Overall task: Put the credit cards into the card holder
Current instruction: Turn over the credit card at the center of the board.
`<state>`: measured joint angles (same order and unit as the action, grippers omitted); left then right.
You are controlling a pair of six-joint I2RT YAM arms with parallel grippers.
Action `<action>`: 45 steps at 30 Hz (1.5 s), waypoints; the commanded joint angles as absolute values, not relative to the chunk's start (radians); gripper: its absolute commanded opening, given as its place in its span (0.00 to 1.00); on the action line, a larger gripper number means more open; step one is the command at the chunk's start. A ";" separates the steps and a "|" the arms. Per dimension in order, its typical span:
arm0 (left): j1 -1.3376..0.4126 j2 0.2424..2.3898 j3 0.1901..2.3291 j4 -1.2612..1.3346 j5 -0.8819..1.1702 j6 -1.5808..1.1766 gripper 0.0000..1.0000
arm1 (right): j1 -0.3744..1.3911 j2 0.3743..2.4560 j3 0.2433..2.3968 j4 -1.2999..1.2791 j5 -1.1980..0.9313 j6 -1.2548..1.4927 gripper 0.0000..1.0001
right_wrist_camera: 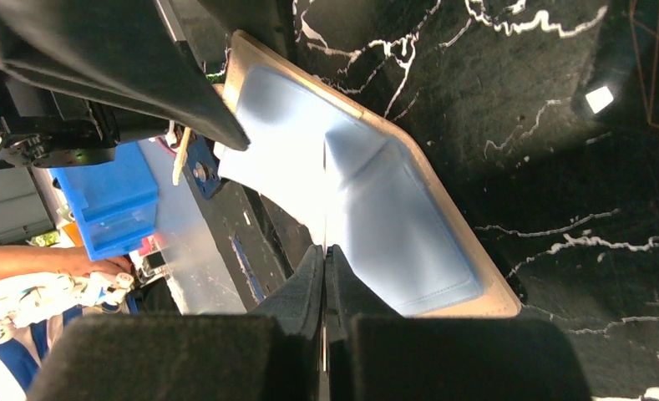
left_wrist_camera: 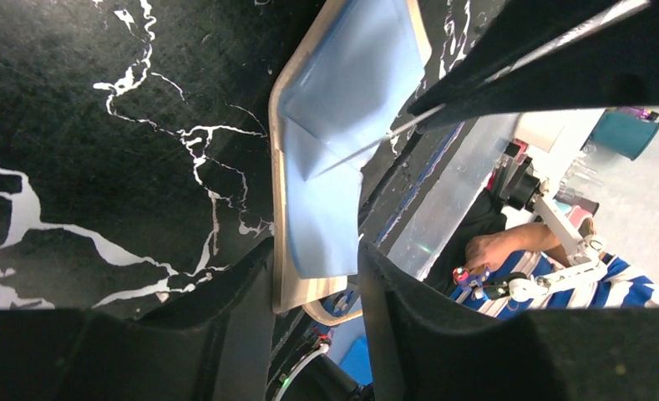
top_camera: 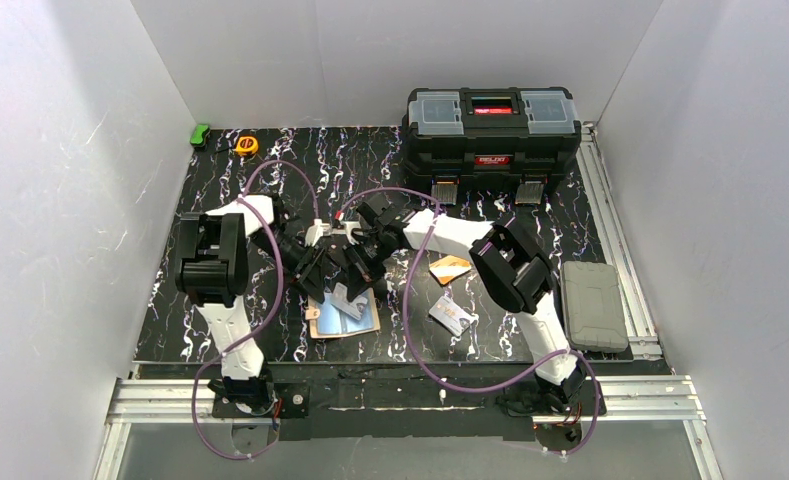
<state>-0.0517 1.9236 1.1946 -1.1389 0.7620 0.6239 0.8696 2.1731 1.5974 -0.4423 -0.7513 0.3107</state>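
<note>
Your table (top_camera: 270, 170) is black with white marble veining. Upper right: black toolbox (top_camera: 491, 132). Upper left corner: green object (top_camera: 200, 134) with a yellow tape measure (top_camera: 247, 145) beside it. Lower centre: the card holder (top_camera: 360, 322), lying open. Right of it: orange card (top_camera: 450, 268) and silver-white card (top_camera: 452, 316), apart. Far right edge: grey case (top_camera: 594, 305).

Lit brightly and evenly from above in the top view; threw only short, soft shadows beneath the white-and-black robot arms (top_camera: 220, 260) onto the glossy black, white-veined tabletop (top_camera: 360, 160). Looked sharp there, right out to the plain white enclosure walls (top_camera: 60, 200). Blurred the dark left claw (left_wrist_camera: 316, 284) and right claw (right_wrist_camera: 324, 276) into soft black masses in the wrist views. Overexposed the background at the right of the left wrist view. Washed pale glare over the light-blue lining of the cream-edged, leather-like card holder (right_wrist_camera: 376, 200).
</note>
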 commanded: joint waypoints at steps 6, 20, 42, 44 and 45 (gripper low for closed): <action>-0.070 2.002 1.233 -1.201 0.743 0.733 0.26 | 0.891 2.195 1.653 -0.409 -0.787 0.298 0.01; -0.069 1.897 1.251 -1.214 0.852 0.729 0.00 | 0.785 1.962 1.429 -0.249 -0.760 0.363 0.01; -0.142 1.637 1.843 -1.607 1.370 0.828 0.00 | 0.750 1.172 1.160 0.105 -0.278 0.331 0.01; -0.143 1.615 1.854 -1.566 1.404 0.774 0.00 | 0.751 1.153 1.165 0.120 -0.276 0.344 0.01; -0.144 1.603 1.849 -1.539 1.411 0.756 0.00 | 0.754 1.146 1.169 0.120 -0.271 0.346 0.01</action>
<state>-0.1364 1.6798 1.8168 -1.4963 1.2663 0.8158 0.7467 1.1976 1.1633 0.0017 -0.3233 0.3367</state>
